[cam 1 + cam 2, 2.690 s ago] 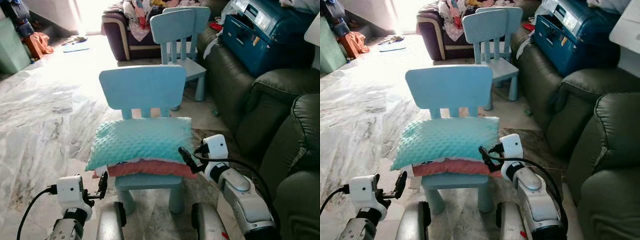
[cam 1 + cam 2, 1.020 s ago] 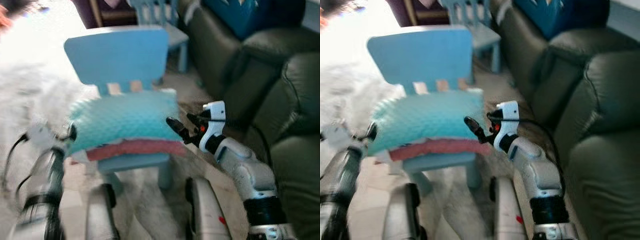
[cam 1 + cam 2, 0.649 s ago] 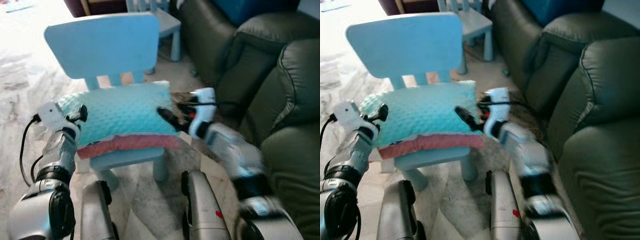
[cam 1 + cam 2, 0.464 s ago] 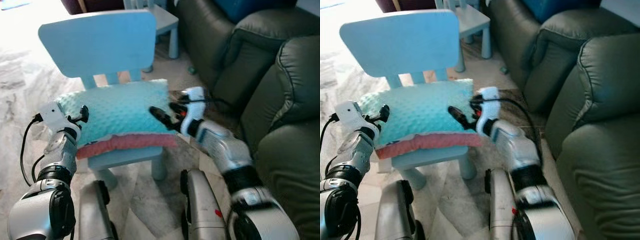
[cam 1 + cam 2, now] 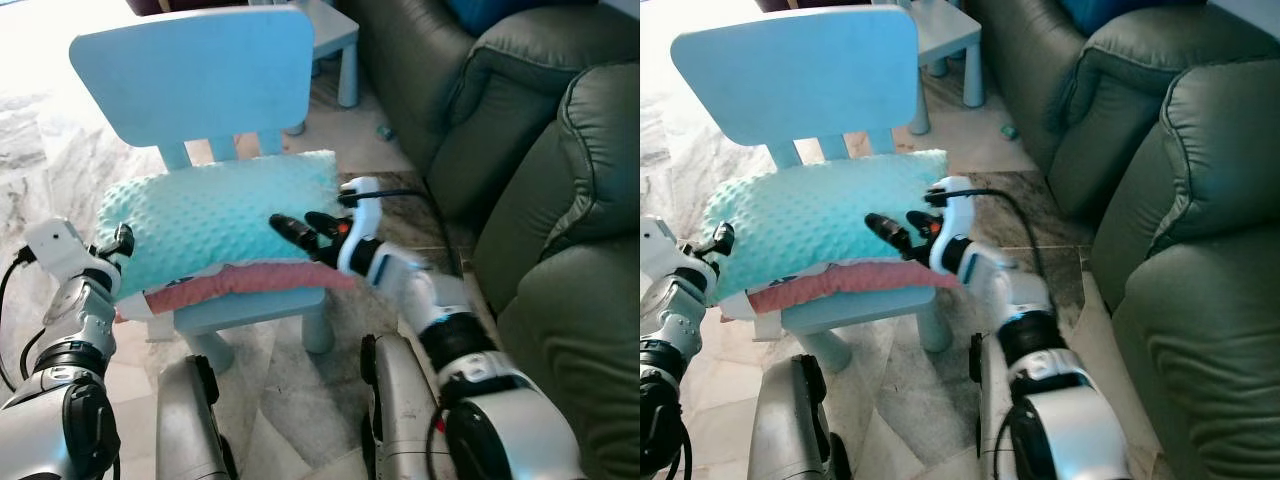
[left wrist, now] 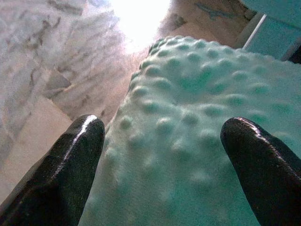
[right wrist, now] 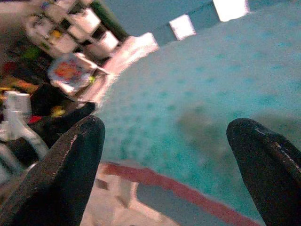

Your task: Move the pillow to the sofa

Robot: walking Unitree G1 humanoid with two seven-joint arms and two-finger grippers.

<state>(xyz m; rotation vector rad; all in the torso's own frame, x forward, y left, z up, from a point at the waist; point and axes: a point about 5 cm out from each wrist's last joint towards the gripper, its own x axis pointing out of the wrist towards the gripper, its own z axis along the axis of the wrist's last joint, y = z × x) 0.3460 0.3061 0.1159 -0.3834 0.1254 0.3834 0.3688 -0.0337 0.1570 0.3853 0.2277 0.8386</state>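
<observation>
- The robot's own legs (image 5: 390, 410) stand nearest, on a marble floor (image 5: 40, 150), facing a small blue chair (image 5: 190, 70).
- The left gripper (image 5: 118, 243) sits at the left end of the pillow (image 5: 210, 215). In its wrist view the two black fingers (image 6: 61, 174) are spread wide with the bumpy teal fabric between them, not yet squeezed.
- The right gripper (image 5: 300, 228) reaches over the pillow's right half, its fingers also apart and holding nothing.
- The pillow, teal and dotted, lies flat on the chair seat, on top of a thinner red cushion (image 5: 260, 280).
- Risk, as I judge it: a grip that bites too low could catch the red cushion too and drag both off the seat.
- Risk: the pillow is soft and bulky, so a shallow pinch may slip or leave it sagging from one end.
- Risk: the light chair could tip or slide if the arms push on it.
- The dark green sofa (image 5: 560, 200) stands to the right and beyond; carrying the pillow there means moving it off the chair's open right side.
</observation>
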